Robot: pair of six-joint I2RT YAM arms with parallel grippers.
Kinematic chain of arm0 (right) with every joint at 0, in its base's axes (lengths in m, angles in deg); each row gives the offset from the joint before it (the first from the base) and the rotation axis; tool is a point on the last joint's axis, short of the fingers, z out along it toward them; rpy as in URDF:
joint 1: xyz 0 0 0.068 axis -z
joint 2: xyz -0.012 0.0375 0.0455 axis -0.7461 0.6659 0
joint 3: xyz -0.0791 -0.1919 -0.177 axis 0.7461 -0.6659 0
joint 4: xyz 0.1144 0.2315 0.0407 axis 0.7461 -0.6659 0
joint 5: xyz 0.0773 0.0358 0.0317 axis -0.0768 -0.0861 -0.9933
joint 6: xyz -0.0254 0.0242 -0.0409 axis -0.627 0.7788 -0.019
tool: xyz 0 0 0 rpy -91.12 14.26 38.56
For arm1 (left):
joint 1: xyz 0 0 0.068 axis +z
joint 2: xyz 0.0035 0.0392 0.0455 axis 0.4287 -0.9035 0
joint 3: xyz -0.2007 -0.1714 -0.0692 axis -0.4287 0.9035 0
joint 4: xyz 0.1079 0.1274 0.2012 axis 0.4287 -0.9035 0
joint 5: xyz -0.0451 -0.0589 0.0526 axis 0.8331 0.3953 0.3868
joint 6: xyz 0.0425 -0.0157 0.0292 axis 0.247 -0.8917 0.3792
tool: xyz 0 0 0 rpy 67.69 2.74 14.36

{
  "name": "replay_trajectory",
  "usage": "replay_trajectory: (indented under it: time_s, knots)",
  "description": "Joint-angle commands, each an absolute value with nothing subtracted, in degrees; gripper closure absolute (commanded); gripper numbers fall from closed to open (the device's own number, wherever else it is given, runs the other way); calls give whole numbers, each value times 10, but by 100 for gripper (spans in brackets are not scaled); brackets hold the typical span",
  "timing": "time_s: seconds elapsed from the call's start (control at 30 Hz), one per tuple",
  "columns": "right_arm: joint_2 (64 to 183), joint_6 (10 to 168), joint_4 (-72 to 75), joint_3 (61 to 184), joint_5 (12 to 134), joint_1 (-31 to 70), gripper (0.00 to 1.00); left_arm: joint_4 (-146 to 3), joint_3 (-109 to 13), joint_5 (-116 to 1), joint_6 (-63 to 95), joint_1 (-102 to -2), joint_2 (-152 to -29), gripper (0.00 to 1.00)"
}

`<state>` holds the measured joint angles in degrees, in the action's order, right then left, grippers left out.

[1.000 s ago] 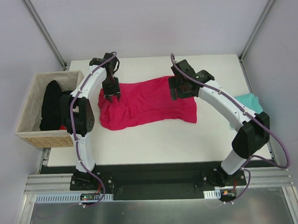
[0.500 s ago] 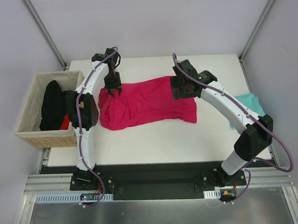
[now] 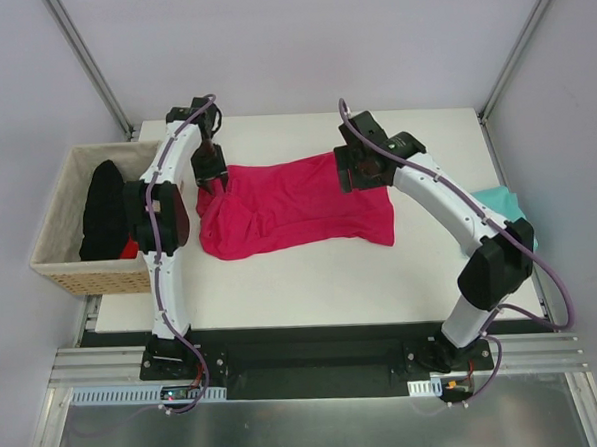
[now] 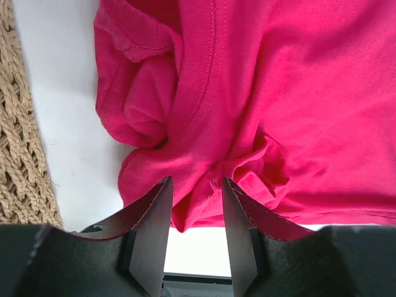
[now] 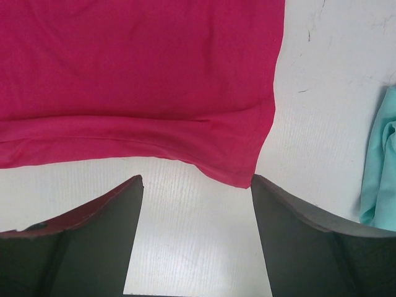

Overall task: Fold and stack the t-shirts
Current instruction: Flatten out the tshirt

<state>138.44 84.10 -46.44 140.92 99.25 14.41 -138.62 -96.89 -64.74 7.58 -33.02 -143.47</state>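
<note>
The crimson-pink t-shirt [image 3: 297, 204] lies spread and rumpled across the white table [image 3: 311, 278]. My left gripper [image 3: 211, 180] is over its far left corner. In the left wrist view the left gripper [image 4: 196, 180] has its jaws apart, with a bunched fold of the pink t-shirt [image 4: 297, 93] lying between the tips. My right gripper [image 3: 361, 178] hovers at the shirt's far right edge. In the right wrist view the right gripper [image 5: 197, 178] is wide open over bare table, just short of the hem corner of the pink t-shirt [image 5: 136, 62]. The teal t-shirt [image 3: 503, 208] lies at the table's right edge.
A woven wicker basket [image 3: 60, 266] stands left of the table with black cloth [image 3: 102, 209] inside; its weave [image 4: 21, 142] shows close beside the left gripper. The teal t-shirt [image 5: 380, 167] also shows at the right edge of the right wrist view.
My left gripper has moved back and left to the shirt's far left corner, and the cloth there has not shifted with it. The right gripper has edged slightly farther back.
</note>
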Motion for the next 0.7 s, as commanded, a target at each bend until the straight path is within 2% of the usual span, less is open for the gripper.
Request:
replay_trajectory:
  time_s: [0.0,0.67]
  knots:
    - [1395,831,-477,1447,991,142,26,-1408,-988,-648,86,-333,-1447,63]
    - [1398,826,-482,1448,997,144,26,-1409,-997,-618,75,-342,-1463,63]
